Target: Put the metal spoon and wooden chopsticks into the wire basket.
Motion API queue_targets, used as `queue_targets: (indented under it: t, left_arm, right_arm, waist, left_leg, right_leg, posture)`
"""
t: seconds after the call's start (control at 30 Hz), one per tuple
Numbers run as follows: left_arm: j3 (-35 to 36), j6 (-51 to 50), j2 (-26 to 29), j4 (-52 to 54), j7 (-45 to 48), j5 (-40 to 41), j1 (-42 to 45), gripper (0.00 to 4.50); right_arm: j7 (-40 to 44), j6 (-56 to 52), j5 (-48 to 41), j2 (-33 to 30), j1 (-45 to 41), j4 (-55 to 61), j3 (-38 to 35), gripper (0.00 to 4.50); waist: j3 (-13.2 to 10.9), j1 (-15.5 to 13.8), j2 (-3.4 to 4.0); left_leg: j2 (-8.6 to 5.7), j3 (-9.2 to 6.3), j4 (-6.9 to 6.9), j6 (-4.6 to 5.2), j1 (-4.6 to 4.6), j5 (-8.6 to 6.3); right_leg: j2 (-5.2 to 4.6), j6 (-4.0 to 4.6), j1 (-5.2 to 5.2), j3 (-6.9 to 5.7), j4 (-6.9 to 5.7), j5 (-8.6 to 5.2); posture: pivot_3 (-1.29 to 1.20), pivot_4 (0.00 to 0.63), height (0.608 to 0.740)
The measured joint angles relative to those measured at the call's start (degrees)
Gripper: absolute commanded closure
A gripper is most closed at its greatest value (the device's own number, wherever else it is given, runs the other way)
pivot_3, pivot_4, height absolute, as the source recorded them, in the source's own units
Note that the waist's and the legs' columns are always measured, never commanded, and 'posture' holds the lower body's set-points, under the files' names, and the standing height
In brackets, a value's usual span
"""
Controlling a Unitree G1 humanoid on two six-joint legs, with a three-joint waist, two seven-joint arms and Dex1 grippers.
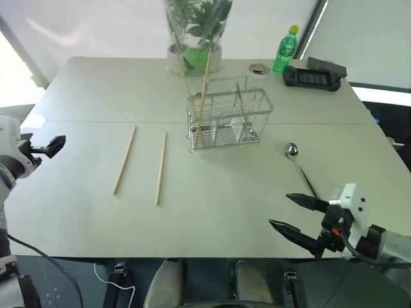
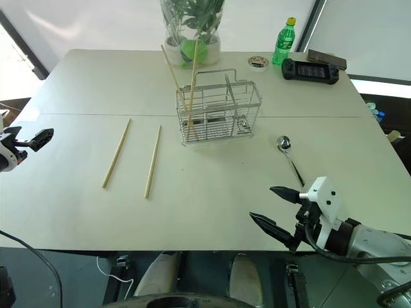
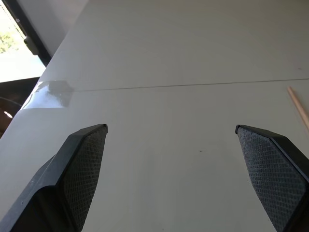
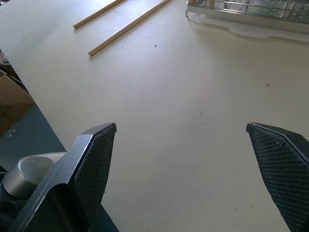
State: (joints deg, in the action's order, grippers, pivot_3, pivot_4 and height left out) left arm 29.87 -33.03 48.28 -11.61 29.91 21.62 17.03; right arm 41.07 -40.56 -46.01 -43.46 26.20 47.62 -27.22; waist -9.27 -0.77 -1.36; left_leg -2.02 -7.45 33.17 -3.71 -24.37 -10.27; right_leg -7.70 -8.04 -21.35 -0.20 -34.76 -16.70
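Note:
The wire basket [image 1: 229, 119] stands near the middle of the table, with two wooden chopsticks [image 1: 200, 96] leaning upright in its left end. Two more chopsticks lie flat to its left, one [image 1: 124, 160] farther out and one [image 1: 160, 169] nearer. The metal spoon [image 1: 298, 163] lies to the right of the basket, bowl toward the far side. My right gripper [image 1: 279, 210] hovers open and empty at the front right, just short of the spoon's handle. My left gripper [image 2: 38, 138] is open and empty above the table, just inside its left edge; its wrist view catches one chopstick tip [image 3: 299, 106].
At the back stand a glass vase with green plants [image 1: 194, 45], a green bottle [image 1: 286, 49], a small round lid [image 1: 259, 68] and a black handheld console [image 1: 313, 77]. The table's front edge [image 1: 192, 253] lies close to me.

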Motion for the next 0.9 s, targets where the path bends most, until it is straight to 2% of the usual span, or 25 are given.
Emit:
queue_targets:
  t: [0.9]
  left_arm:
    - [-2.01,0.8,0.15,-0.67,1.19,-0.38,0.71,0.02]
  right_arm:
    - [-0.27,1.65,0.89,-0.27,-2.79,-0.99,0.07,0.0]
  waist:
    - [0.03,0.02,-0.06]
  left_leg:
    - [0.02,-0.01,0.05,0.01,0.04,0.02]
  right_leg:
    - [0.01,0.0,0.02,0.0,-0.32,0.0]
  posture:
    - [0.0,0.15,0.72]
